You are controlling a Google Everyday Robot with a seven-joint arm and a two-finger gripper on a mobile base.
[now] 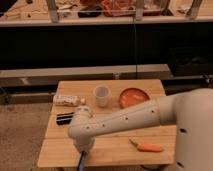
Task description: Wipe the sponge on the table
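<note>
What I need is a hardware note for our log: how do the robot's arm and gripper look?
The arm is off-white, thick and tubular with rounded joints and a row of small dark dots along it. The gripper, below the wrist at the front edge of the table, looks dark.

table [115,150]: 1
cup [102,95]: 1
plate [134,96]: 1
bottle [67,100]: 1
black block [65,118]: 1
carrot [146,147]: 1
gripper [82,159]: 1, near-left table edge
</note>
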